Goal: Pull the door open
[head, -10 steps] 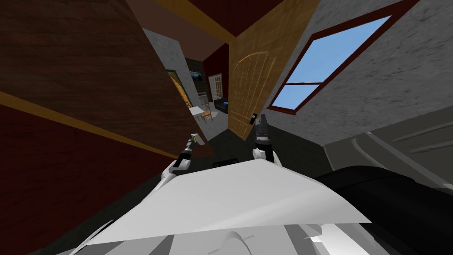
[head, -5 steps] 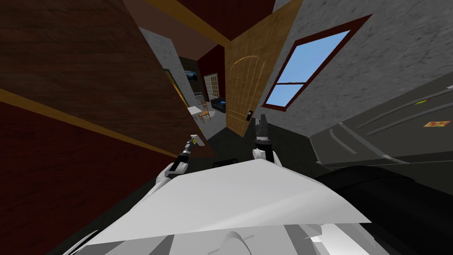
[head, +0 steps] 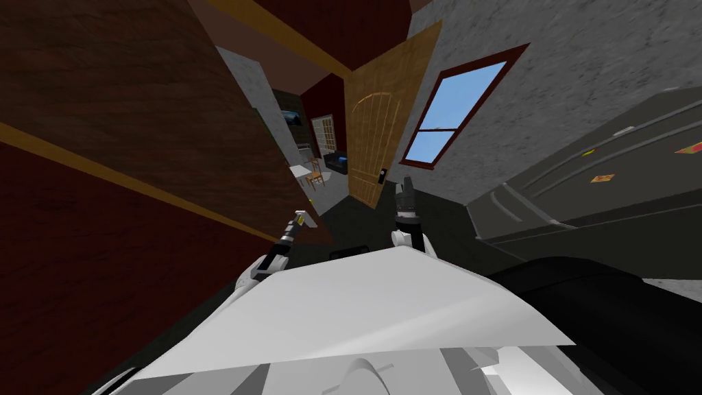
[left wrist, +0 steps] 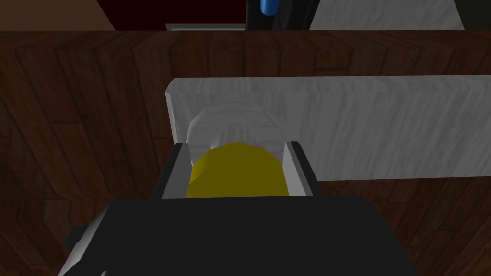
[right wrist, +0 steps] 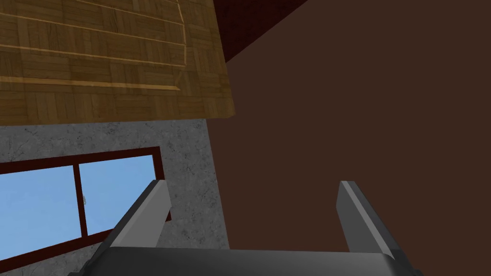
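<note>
1. Dark brown wood is filling the ground behind the yellow knob [left wrist: 238, 172]. This is the door [head: 144, 116] I am pulling. The knob is sitting near the door's free edge, on a grey collar [left wrist: 235, 117] and a long grey plate [left wrist: 383, 124].
2. Left gripper [left wrist: 236, 143] is clamping the knob, with one thin finger pressing each side and the tips reaching just short of the collar. It is set narrow and gripping the knob.
3. Right gripper [right wrist: 252, 182] is hanging well apart from the knob, over toward the lighter wooden door [head: 373, 130]. Its fingers are spread wide and carrying nothing.
4. Progress, my reading: past the knob-side edge an opening is showing, with a room beyond. I am judging the door to be part-way open and the pull under way.
5. Risk, slipping: the knob is looking round and smooth, and the fingers are only blades. If I am pulling straight back while the door is arcing, they could be sliding off the knob.
6. Risk, binding: the knob should be moving on a curve about the hinge. A wrist that is not turning with it would be twisting the grip and loading the arm.
7. Risk, contact: the panel is opening toward my side of the knob. If the base is not backing away in step, the door could be meeting my left arm.
</note>
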You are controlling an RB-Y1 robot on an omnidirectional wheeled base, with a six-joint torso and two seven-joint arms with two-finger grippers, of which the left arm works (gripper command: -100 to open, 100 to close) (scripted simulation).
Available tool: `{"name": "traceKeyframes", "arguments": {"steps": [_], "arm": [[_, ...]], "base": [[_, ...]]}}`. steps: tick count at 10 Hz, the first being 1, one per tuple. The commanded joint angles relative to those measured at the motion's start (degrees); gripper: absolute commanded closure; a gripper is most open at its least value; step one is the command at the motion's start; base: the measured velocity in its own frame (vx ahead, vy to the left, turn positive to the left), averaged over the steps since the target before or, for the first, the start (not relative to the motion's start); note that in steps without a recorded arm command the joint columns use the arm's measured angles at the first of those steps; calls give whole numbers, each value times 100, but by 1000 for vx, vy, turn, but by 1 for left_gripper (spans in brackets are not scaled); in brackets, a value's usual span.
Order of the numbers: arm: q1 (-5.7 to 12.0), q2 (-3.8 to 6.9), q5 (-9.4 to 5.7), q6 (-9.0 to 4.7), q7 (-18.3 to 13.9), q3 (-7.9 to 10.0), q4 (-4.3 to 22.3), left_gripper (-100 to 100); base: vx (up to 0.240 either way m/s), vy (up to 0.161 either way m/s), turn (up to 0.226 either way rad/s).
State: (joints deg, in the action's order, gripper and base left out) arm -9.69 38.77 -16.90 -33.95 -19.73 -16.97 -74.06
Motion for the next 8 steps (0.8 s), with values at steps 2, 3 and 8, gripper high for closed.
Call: {"name": "traceKeyframes", "arguments": {"steps": [2,3,8], "arm": [[-76,176,-4,-225,-109,-104,12,100],[-90,212,-6,-268,-132,-125,15,100],[-204,507,-20,-619,-316,-292,42,100]], "base": [[-209,89,-150],[-177,120,-90],[-179,119,-123]]}}
